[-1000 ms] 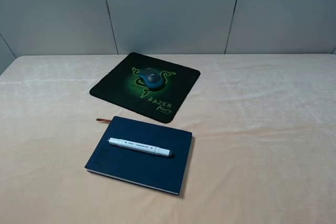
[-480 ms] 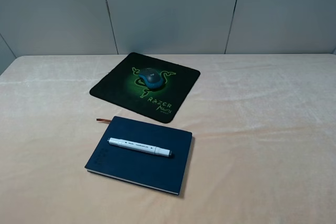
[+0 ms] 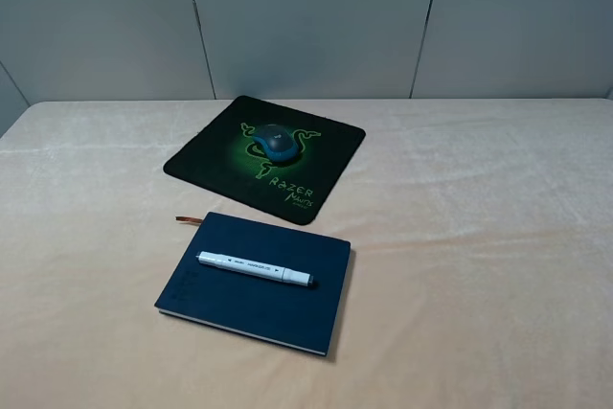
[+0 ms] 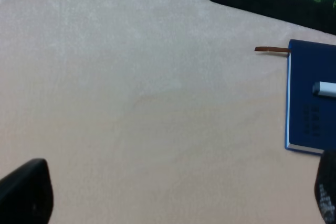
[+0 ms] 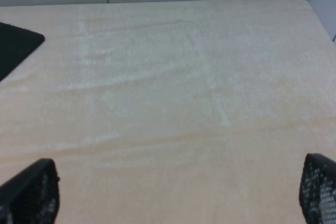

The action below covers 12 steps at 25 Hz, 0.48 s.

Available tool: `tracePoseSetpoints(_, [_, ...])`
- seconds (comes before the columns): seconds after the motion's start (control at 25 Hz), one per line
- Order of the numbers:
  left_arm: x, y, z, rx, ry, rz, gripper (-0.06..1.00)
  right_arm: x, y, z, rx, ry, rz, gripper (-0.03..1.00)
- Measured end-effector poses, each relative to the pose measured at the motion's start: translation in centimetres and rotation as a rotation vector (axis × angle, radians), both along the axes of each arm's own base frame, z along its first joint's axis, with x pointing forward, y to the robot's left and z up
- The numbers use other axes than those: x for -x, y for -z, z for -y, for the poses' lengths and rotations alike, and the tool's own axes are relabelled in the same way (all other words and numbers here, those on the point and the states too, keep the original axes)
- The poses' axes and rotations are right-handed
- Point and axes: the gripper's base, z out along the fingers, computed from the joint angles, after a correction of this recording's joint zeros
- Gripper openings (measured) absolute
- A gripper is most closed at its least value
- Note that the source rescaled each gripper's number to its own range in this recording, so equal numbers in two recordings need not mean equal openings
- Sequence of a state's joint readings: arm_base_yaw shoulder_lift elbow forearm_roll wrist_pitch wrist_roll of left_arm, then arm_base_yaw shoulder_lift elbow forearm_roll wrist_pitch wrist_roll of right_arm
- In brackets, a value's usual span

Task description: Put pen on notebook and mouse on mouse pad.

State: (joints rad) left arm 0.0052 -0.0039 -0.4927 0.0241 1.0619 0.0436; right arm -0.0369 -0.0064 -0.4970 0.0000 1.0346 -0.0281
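Cut off: pen (image 4: 326, 89) and notebook (image 4: 312, 98) at frame edge beside left gripper (image 4: 173, 195).
Pen axis: lengthwise across notebook, dark tip toward the right gripper's (image 5: 178, 192) side.
Grippers: both spread wide, empty.

Soft cloth under everything, matt covers, one glossy plastic pen

I see the worktop (image 3: 479, 237) draped in napped peach cloth; the mouse pad (image 3: 206, 155) is matt black fabric, the notebook (image 3: 287, 304) beside it matt navy, the pen (image 3: 256, 268) on it smooth glossy plastic.
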Motion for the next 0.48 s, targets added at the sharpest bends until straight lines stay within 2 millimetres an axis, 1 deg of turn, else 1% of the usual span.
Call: tracePoseSetpoints(0.48, [0.00,0.00,0.00,0.000,0.000,0.000,1.00,0.00,0.00,0.00,0.000,0.000,0.000,1.00])
